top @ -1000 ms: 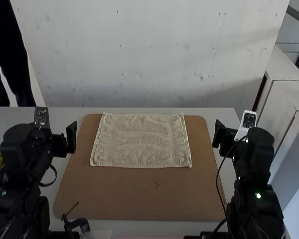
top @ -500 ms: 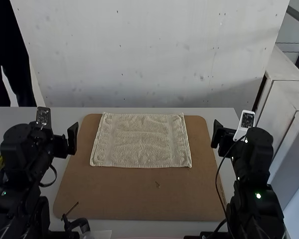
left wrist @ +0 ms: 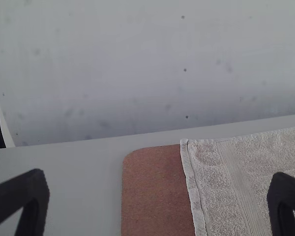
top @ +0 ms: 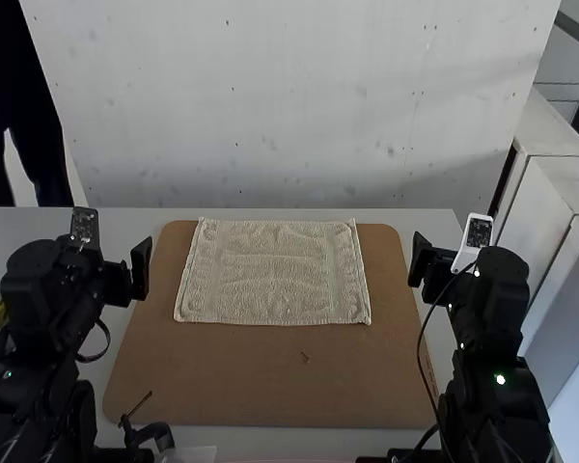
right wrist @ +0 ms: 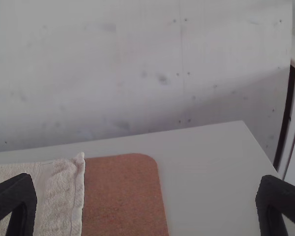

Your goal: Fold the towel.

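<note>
A beige towel (top: 273, 273) lies spread flat toward the back of a brown board, its edges nearly straight. Off its left side is my left gripper (top: 119, 280), and off its right side my right gripper (top: 436, 273); neither touches it. In the left wrist view my left gripper (left wrist: 157, 202) is wide open, with part of the towel (left wrist: 211, 182) beyond it. My right gripper (right wrist: 146, 202) is also wide open in the right wrist view, where a side edge of the towel (right wrist: 59, 196) shows.
The brown board (top: 261, 376) extends past the towel on the near side and both flanks, on a light grey table (top: 425, 220). A pale wall rises behind the table. A black clamp-like part (top: 150, 434) sits at the board's near left corner.
Both grippers have shifted very slightly inward, the left one to the right and the right one to the left. The towel has not moved.
</note>
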{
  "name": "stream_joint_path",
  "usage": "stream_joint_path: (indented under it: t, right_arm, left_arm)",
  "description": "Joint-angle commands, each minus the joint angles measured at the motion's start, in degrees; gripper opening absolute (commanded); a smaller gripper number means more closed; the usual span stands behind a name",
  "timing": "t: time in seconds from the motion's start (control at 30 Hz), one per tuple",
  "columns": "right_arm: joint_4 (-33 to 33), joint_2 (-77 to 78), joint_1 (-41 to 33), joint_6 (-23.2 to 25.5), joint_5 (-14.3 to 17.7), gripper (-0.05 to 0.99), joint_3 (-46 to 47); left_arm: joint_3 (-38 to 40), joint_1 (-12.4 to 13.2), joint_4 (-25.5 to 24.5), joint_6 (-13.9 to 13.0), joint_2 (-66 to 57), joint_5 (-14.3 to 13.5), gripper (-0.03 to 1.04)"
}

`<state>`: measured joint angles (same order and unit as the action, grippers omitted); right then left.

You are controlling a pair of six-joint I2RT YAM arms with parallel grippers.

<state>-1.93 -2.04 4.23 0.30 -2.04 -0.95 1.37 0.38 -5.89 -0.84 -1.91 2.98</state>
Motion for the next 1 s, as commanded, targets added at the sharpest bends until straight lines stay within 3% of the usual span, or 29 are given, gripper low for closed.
stream_joint_path:
  t: [0.0, 0.17, 0.23, 0.3, 0.37, 0.43, 0.53, 0.77, 0.9, 0.97]
  right_arm:
    - [-2.81, 1.78, -0.8, -0.65, -1.38, 0.97, 1.04]
    - [-1.93, 1.96, -0.71, 0.06, -0.94, 0.97, 1.04]
    - [1.85, 1.87, -0.54, 2.08, -0.24, 0.97, 0.95]
    - [6.5, 2.13, -0.54, 1.9, -0.15, 0.97, 1.04]
    - [13.27, 2.04, -0.54, 1.81, 0.11, 0.97, 1.04]
    - [14.15, 1.6, -0.54, 1.9, 0.81, 0.97, -1.51]
    - [12.74, -5.43, -0.63, 3.13, 1.08, 0.97, -8.81]
    - [12.57, -25.99, -0.8, 4.19, -0.07, 0.97, -23.83]
    - [11.87, -40.67, 0.34, 4.28, -1.03, 0.97, -32.01]
    - [11.25, -47.44, 0.08, 4.19, -1.38, 0.97, -35.26]
  left_arm:
    - [-1.54, -0.29, 1.14, -0.92, 1.82, 0.62, 1.0]
    - [-1.63, -0.38, 2.2, -0.65, 1.91, 0.62, 1.0]
    - [-1.63, -0.38, 3.17, -0.48, 1.91, 0.44, 0.97]
    - [-1.45, -0.38, 7.12, 0.84, 1.91, 0.18, 0.94]
    - [-1.63, -0.38, 10.55, 0.4, 2.09, 0.18, 0.91]
    - [-1.37, -0.47, 14.68, 0.31, 2.18, -0.79, 0.9]
    - [3.03, -0.47, 15.03, 0.23, 0.59, -1.58, 0.9]
    - [21.49, -0.73, 14.42, 0.67, -25.77, -2.19, 0.91]
    - [27.9, -0.38, 15.21, 0.49, -39.84, -1.23, 0.91]
    - [29.57, 0.41, 17.93, 0.49, -46.95, -0.43, 0.93]
